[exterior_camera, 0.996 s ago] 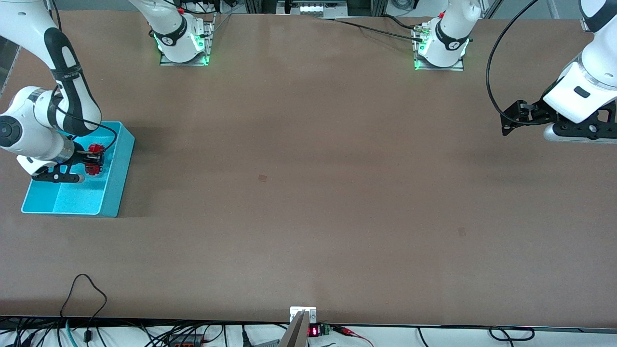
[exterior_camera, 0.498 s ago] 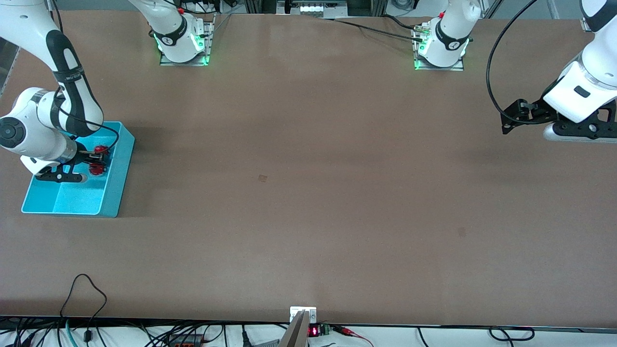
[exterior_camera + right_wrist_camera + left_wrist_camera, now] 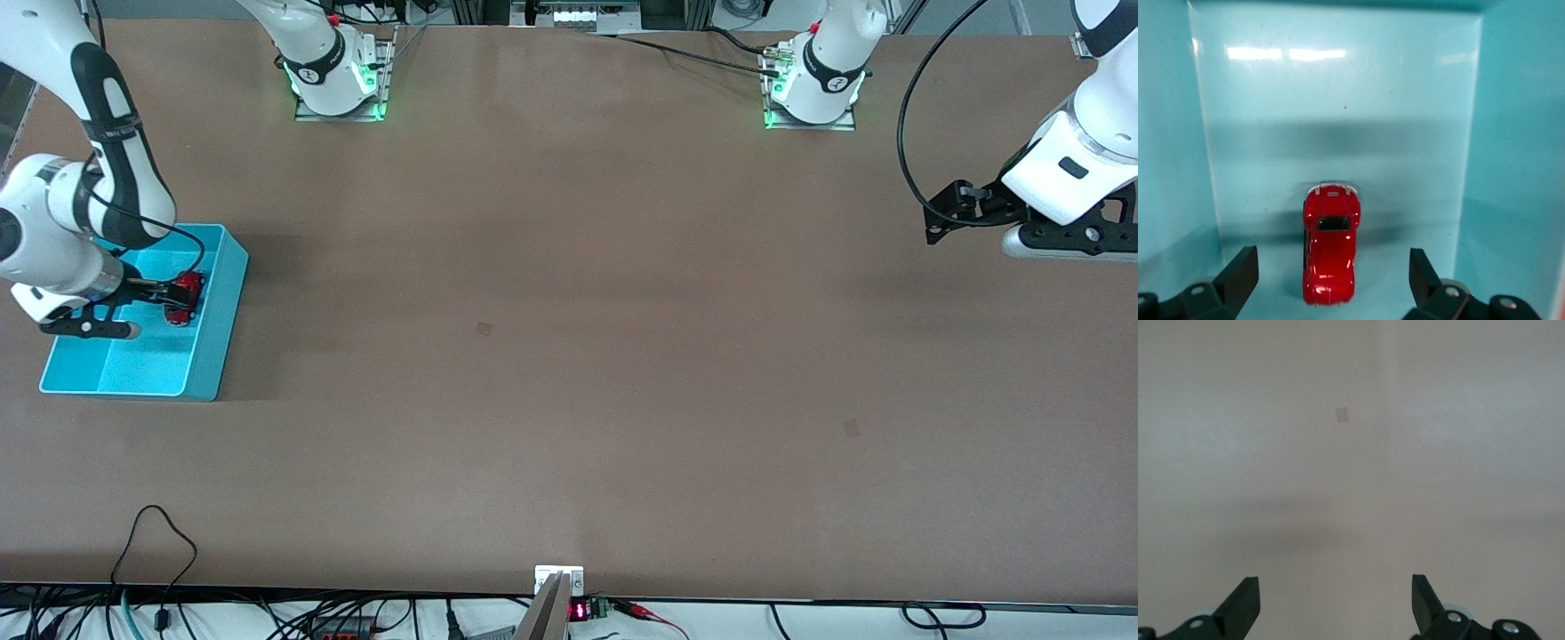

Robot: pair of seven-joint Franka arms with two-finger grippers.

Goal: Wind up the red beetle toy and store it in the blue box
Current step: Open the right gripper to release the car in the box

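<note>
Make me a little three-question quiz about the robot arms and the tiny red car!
1. True or false: the red beetle toy lies inside the blue box.
2. Which gripper has its fingers spread wide over the toy? A) right gripper B) left gripper
3. Fill in: the left gripper hangs open over the bare ____.

Key: 1 true; 2 A; 3 table.
</note>
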